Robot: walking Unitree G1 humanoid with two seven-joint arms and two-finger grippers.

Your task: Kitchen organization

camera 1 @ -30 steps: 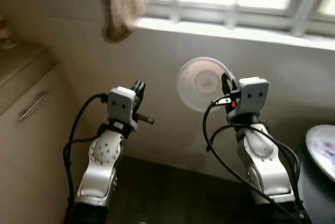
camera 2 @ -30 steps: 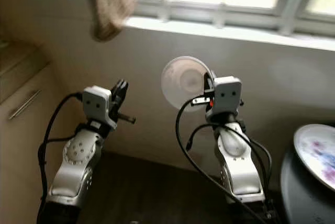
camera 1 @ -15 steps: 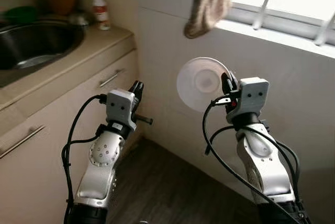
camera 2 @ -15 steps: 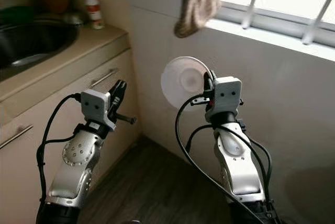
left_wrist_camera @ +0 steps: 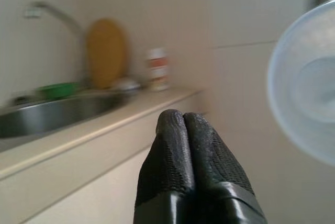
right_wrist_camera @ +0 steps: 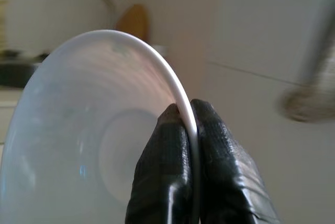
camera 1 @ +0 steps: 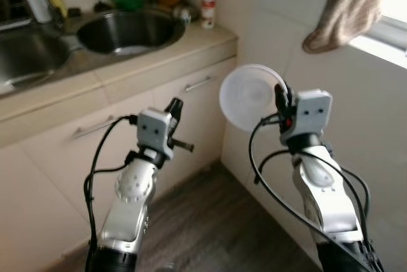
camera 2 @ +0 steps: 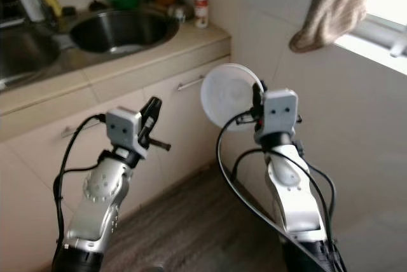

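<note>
The right gripper (right_wrist_camera: 187,130) is clamped on the rim of a round translucent white plastic plate (camera 1: 249,96), carried on edge in the air, well to the right of the round stainless steel sink (camera 1: 130,30) and about level with its beige countertop (camera 1: 159,56). The left gripper (left_wrist_camera: 184,130), fingers pressed together and holding nothing, hovers before the cabinet drawers under the sink. The hold is only a thin pinch on the rim, so a jolt could probably swing the plate or slip it out onto the dark wooden floor (camera 1: 210,221).
</note>
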